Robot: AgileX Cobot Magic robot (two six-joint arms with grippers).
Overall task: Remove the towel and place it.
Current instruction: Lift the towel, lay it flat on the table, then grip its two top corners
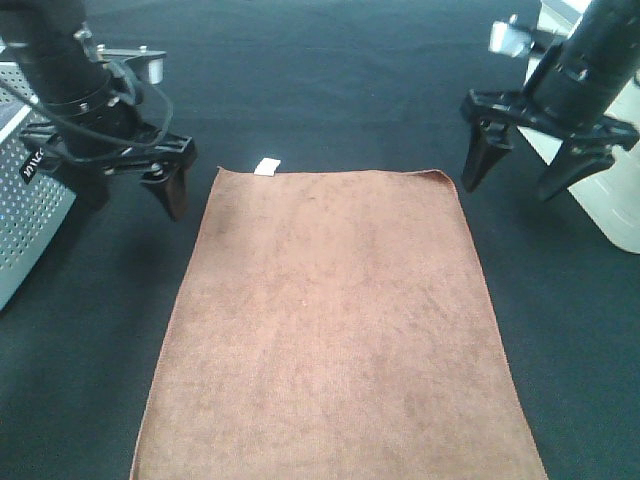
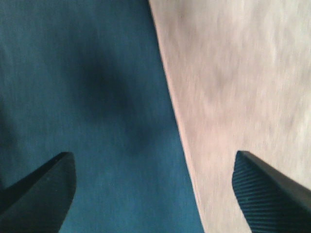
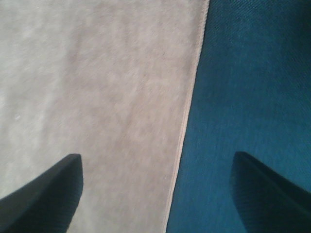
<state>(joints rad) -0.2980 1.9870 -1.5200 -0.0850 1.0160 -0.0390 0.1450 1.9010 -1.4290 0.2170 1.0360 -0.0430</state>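
Table (image 1: 330, 80) dark cloth; towel (image 1: 335, 320) lies flat and spread over its middle, running to the near edge, clear of the basket (image 1: 30, 215) at the left edge; left gripper (image 1: 135, 185) and right gripper (image 1: 510, 180) hover by the towel's far corners, each straddling a long side, jaws wide, holding nothing; tag (image 1: 267, 166) on far short edge; judgement: work on the towel looks unfinished, more handling to come

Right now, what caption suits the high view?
Left gripper and right gripper, both open, at the far corners of a brown towel.
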